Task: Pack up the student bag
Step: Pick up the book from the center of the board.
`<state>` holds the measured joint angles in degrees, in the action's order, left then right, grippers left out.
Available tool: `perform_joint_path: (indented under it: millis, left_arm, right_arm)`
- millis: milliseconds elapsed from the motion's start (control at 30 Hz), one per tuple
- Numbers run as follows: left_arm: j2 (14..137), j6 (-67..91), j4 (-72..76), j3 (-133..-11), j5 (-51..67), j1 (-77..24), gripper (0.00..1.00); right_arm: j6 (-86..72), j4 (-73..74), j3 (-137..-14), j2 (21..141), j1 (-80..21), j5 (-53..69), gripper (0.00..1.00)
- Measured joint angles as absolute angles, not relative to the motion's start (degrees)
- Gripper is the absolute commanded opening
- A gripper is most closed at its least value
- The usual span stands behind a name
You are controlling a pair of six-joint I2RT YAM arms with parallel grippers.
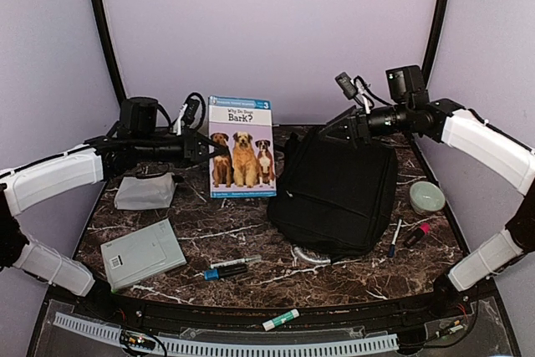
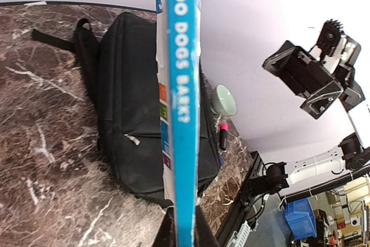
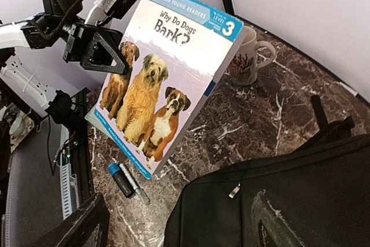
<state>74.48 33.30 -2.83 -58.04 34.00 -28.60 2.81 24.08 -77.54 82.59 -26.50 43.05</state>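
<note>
Standing beside the rig, I see the left fingers [image 3: 111,57] pinching a picture book [image 1: 242,146] by one long edge and holding it upright, apparently clear of the worktop [image 1: 242,232]. The student bag [image 1: 334,198] lies flat on the right half of the worktop, just beside the book. Its zip pull [image 3: 234,190] sits on the side facing the book. The right fingers [image 3: 81,229] are spread wide and hover over the bag's far edge, holding nothing.

What worries me most is that I can see no opening in the bag. The zip looks shut from here, though I can't follow its whole run. If the book is carried across before a mouth is made, I'd expect it to butt against the fabric or just end up lying on top.

The grip is another weak spot. A thin pinch on one edge of a tall, floppy paperback could let it swing or slide out during a quick move.

The bag is soft, so tugging the zip with one arm may drag or bunch it rather than open it. There's also a mug [image 3: 247,55] close behind the book, and a careless sweep could knock it.
</note>
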Motion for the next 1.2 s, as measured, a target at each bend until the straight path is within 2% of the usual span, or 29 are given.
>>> perform_joint_path:
  millis: [67, 400, 600, 967, 1200]
  left_arm:
    - [76.23, 35.24, 2.63, -56.84, 34.48, -30.33, 0.00]
    - [85.71, 44.42, 27.99, -56.77, 38.24, -34.06, 0.00]
    - [88.23, 48.16, 37.93, -56.80, 40.91, -34.48, 0.00]
    - [90.70, 52.36, 47.27, -55.86, 47.48, -34.63, 0.00]
    - [92.95, 53.80, 49.41, -55.66, 49.91, -34.65, 0.00]
  right_arm:
    - [1.89, 23.46, -74.24, 81.52, -25.08, 45.74, 0.99]
    - [-1.89, 19.16, -72.75, 84.18, -22.17, 53.32, 0.99]
    - [-7.88, 12.62, -72.73, 88.16, -22.31, 56.23, 0.92]
    - [-18.90, -0.64, -70.72, 91.92, -24.80, 61.95, 0.80]
    - [-21.98, -4.56, -68.31, 91.96, -26.55, 64.42, 0.63]
